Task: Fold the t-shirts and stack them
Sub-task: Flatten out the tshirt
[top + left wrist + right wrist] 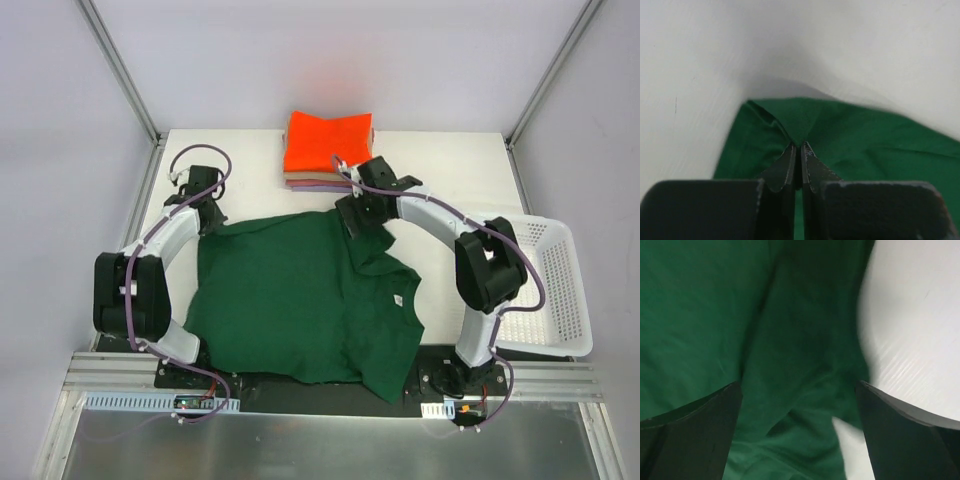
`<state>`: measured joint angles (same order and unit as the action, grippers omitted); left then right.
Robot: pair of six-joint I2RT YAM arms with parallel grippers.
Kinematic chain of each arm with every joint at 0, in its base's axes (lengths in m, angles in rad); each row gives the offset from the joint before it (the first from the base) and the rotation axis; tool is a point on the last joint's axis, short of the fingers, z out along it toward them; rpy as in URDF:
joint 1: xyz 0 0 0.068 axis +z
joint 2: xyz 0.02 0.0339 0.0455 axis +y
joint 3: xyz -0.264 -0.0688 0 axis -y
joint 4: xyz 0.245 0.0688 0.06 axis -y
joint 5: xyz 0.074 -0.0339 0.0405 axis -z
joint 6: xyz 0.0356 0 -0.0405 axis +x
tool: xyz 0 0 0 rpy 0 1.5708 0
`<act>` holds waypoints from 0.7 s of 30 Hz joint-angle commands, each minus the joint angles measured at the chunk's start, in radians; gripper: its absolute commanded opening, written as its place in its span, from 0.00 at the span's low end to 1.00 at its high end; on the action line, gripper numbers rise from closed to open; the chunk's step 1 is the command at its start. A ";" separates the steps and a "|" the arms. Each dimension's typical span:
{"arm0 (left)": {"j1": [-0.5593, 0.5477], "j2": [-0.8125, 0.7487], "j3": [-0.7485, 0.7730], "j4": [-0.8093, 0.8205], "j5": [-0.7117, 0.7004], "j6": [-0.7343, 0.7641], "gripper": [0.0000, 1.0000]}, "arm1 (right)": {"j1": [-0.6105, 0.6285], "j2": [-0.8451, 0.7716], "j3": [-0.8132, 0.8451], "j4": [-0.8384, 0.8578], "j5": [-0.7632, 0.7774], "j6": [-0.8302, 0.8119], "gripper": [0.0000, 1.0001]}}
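Top view: the green shirt (290,300) lies spread across the middle of the white table (450,170), its near hem reaching the arm bases at 6 o'clock; a small white label (398,298) shows toward its 3 o'clock edge. At 12 o'clock from it, against the far edge of the table, sits a folded pile: the orange shirt (328,142) on top, with the edges of the tan shirt (298,174) and lilac shirt (322,185) showing just beneath it. The left gripper (210,222) is at the green shirt's 10 o'clock corner. In the left wrist view, this gripper (800,150) has its fingers (786,170) clenched together on a pinch of the green shirt (855,145), so that the cloth rises to a small peak at the tips. The right gripper (362,228) is at the shirt's 1 o'clock corner, near the folded pile but apart from it. In the right wrist view, this gripper (799,385) is released — its fingers (700,425) stand wide apart over creased green cloth (700,315), with bare table at 3 o'clock; whether the tips touch the fabric cannot be told. A white mesh basket (560,300) sits at 3 o'clock — on the table at its right edge, beside the right arm.
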<state>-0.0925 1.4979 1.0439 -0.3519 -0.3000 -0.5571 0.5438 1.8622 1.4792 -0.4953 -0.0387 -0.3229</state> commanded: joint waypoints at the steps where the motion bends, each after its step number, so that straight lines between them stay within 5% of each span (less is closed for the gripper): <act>1: 0.017 0.034 0.016 0.024 -0.050 -0.040 0.00 | 0.004 -0.138 -0.077 0.112 0.032 0.132 0.98; 9: 0.017 0.081 0.005 0.037 -0.027 -0.026 0.00 | -0.025 -0.218 -0.255 0.113 0.235 0.281 0.99; 14: 0.017 0.056 -0.018 0.044 -0.018 -0.023 0.00 | -0.142 -0.183 -0.277 0.100 0.123 0.412 0.96; 21: 0.019 0.041 -0.033 0.059 -0.005 -0.015 0.00 | -0.150 -0.031 -0.163 0.029 0.174 0.485 0.86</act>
<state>-0.0772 1.5784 1.0237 -0.3096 -0.3145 -0.5766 0.3771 1.7554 1.2358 -0.4198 0.1169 0.0795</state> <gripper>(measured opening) 0.010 0.879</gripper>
